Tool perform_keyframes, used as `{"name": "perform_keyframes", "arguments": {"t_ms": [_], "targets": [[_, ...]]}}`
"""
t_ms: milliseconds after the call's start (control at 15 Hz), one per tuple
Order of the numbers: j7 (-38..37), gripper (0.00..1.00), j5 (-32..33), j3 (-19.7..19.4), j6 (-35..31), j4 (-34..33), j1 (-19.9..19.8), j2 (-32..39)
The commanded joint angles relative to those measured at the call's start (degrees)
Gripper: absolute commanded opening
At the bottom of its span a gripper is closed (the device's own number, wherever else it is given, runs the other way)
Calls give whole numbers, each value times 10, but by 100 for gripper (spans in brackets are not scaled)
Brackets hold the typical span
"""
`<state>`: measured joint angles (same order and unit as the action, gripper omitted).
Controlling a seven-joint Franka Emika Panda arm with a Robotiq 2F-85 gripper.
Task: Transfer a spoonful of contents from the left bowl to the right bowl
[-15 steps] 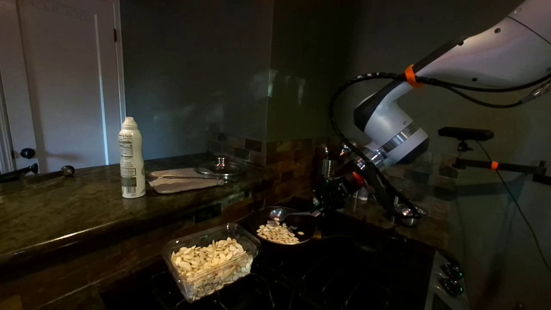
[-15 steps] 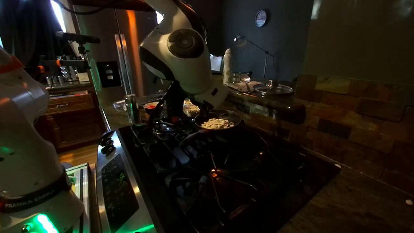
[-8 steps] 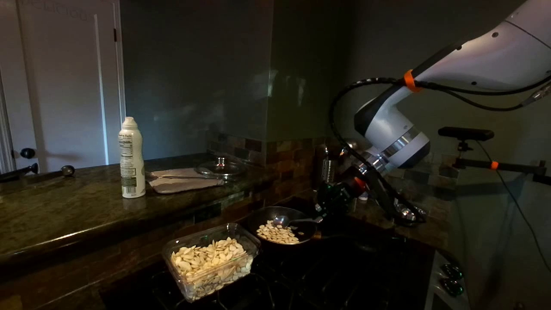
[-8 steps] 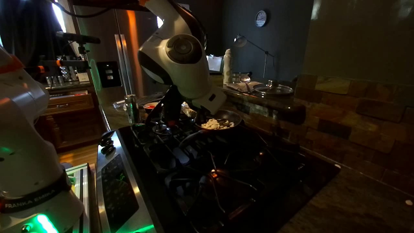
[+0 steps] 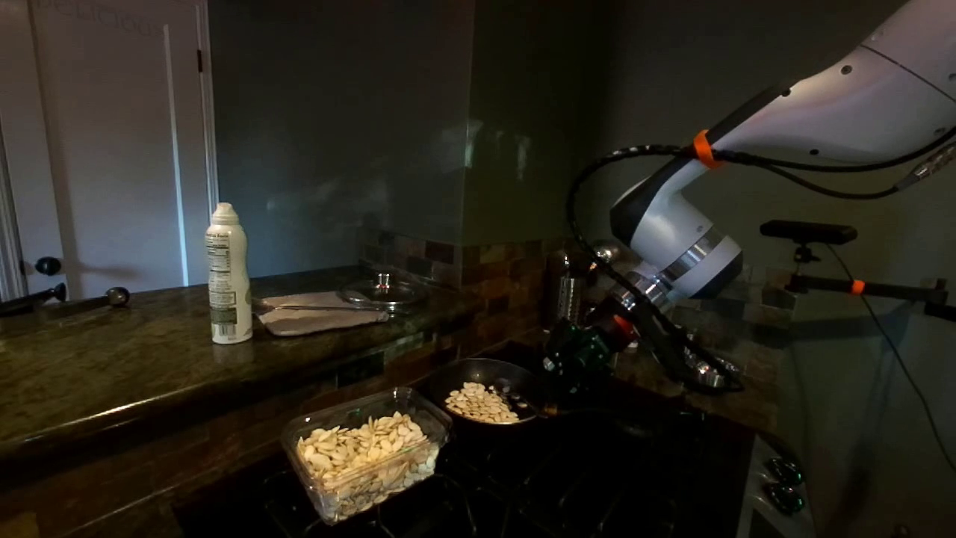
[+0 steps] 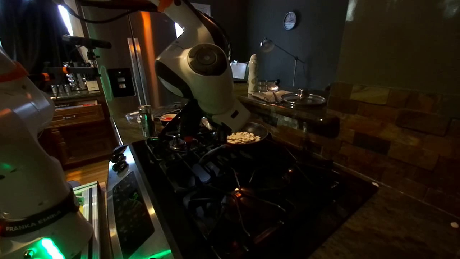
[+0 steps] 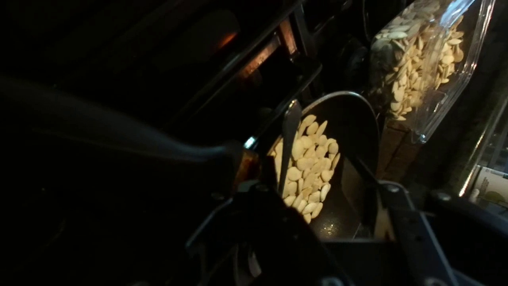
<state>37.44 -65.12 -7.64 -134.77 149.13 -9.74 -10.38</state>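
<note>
A clear plastic container of pale seeds stands on the stove; it also shows in the wrist view. Beside it sits a black pan with a heap of seeds, also seen in the wrist view. My gripper is low at the pan's rim near its handle. In the wrist view the fingers are apart, with pan and seeds visible between them. A dark slender spoon part lies beside the left finger, crossing the pan's rim. The spoon's other end is hidden behind that finger.
The pan handle runs off to the side. A white bottle, a cloth and a glass lid stand on the raised counter. A metal shaker and a small bowl are behind the stove.
The arm and gripper have come down toward the pan's rim. The spoon's shiny bowl first showed above the seeds, then lower among them; now it is no longer visible in the exterior views.
</note>
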Motion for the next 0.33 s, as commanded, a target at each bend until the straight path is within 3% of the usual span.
{"name": "perform_keyframes", "arguments": {"t_ms": [0, 67, 133, 200, 267], "targets": [[-12, 80, 0, -6, -5, 14, 6, -26], [12, 86, -13, -10, 22, 20, 9, -46], [-2, 95, 0, -7, 3, 0, 7, -7], [-1, 76, 0, -8, 5, -1, 7, -12], [-1, 84, 0, -8, 5, -1, 7, -12]]}}
